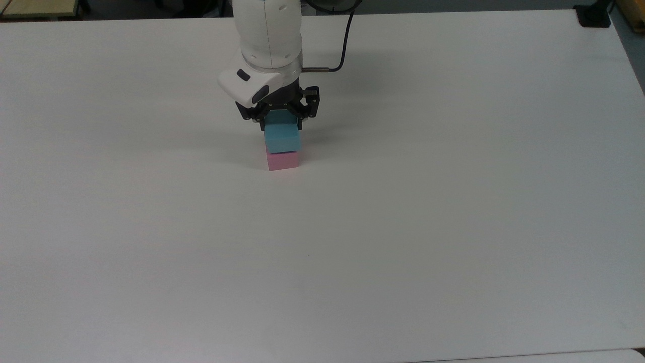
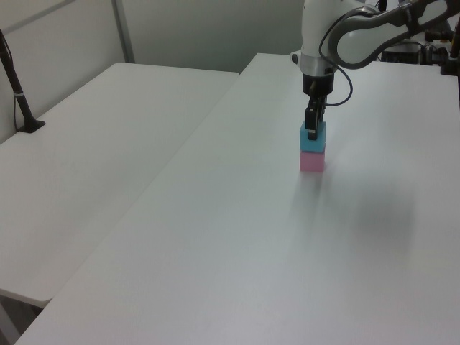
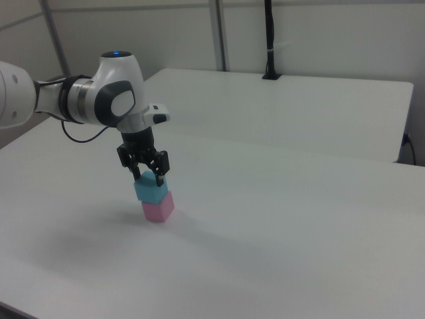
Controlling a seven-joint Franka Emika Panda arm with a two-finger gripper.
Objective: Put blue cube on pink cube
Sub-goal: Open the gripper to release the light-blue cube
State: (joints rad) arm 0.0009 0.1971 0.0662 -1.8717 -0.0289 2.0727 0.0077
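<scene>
Blue cube (image 1: 282,137) sits directly on top of pink cube (image 1: 282,160), lower face touching the pink cube's upper face; the stack stands on the white table (image 1: 403,227), toward the far side in the top view and a little left of the top view's centre. In the left view the blue cube (image 2: 313,137) and pink cube (image 2: 312,161) line up almost flush. In the right view the blue cube (image 3: 150,190) is set slightly toward the right view's left over the pink one (image 3: 158,207), a small overhang.

Gripper (image 1: 280,119) comes down from straight above, black fingers on either side of the blue cube's upper part (opening to release it, fingers beside opposite faces, as far as the top view shows). Gripper in the right view (image 3: 149,176) has one finger over the blue cube's near top edge. Gripper in the left view (image 2: 313,130) overlaps the cube's upper half.

White arm (image 3: 99,100) reaches in from the right view's left. A second white table (image 2: 93,158) stands beside the work table at the left view's left.
</scene>
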